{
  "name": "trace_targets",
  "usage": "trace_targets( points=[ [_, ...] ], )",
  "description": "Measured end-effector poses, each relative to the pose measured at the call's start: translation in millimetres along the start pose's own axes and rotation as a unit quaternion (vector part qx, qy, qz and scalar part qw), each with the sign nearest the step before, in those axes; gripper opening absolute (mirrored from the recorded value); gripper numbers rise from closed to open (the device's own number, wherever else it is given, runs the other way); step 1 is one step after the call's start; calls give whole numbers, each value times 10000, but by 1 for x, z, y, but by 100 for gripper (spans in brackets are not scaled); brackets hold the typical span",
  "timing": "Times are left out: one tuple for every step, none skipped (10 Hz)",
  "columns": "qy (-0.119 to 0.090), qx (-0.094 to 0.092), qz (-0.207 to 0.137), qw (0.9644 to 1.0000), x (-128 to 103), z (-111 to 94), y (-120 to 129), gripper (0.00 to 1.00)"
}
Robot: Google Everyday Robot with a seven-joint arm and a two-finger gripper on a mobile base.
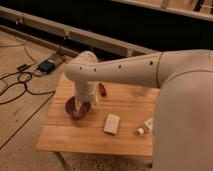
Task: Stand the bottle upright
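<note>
From my seat the gripper (83, 102) hangs at the end of the arm (125, 70) over the left part of the table (85, 142), well above the purple bowl (70, 106). It is partly open, but with the wrist in the way I cannot tell whether it is holding anything. Just past the wrist at 2 o'clock a small red thing (102, 89) lies on the wood. Further out, at about 4 o'clock from the gripper, the flat white block (112, 124) lies on the board, apart from the bowl. The bottle (145, 127) is beyond the block on roughly the same 4 o'clock line, well apart from the gripper, near the table's right edge. It is lying on its side, not standing, with its long axis running from about 8 o'clock to 2 o'clock. The small end, which looks like the cap, points to 8 o'clock toward the block, and the far end goes under the robot's big white body (182, 120). I cannot read anything on its label. Off the table at 10 o'clock, cables (20, 80) and a dark box (47, 65) lie on the floor.
</note>
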Motion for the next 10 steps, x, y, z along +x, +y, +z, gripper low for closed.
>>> trace_targets(
  points=[
    [-42,14,159,9999,-6,-1,-22,65],
    [-72,49,373,9993,-11,-2,-47,65],
    [-113,78,625,9979,-15,-4,-73,65],
    [-139,92,806,9966,-18,-5,-90,65],
    [-181,114,1128,9934,-20,-6,-117,65],
    [-205,115,1386,9901,-22,-4,-137,65],
    [-215,116,1605,9867,-22,-1,-154,65],
    [-218,129,1863,9822,-22,5,-175,65],
    [-218,141,1990,9797,-23,9,-185,65],
    [-207,154,2171,9758,-22,15,-200,65]
  ],
)
